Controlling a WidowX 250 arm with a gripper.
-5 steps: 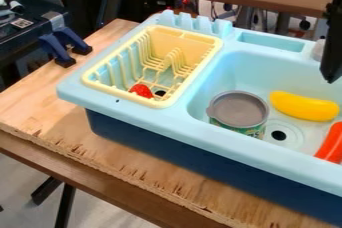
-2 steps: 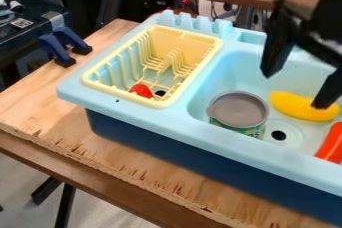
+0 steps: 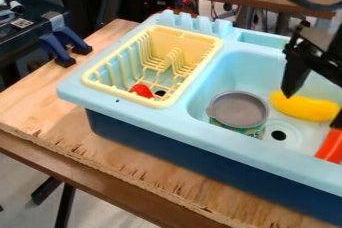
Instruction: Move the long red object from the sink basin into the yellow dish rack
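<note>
We see a big tan wooden table, and on it we see a wide toy sink with a light blue plastic top and dark blue sides. Over the right part of the sink, we find the black two-finger gripper. Its two fingers are spread wide apart, and their tips point down. In the left part of the sink top, we see a pale yellow plastic dish rack with lots of thin bars. In the sink's deep bowl, we see a round can with a flat grey top and a green side with a picture on it. It stands up near the front wall. To the right of it, we see a yellow plastic toy banana lying on its side. One finger covers a bit of its left end, but we cannot tell if they touch. In front of the banana, at the right edge, we see part of a smooth orange-red toy. By the can, we see a round black drain hole. Low in the rack, near its front, we see a small red toy.
</note>
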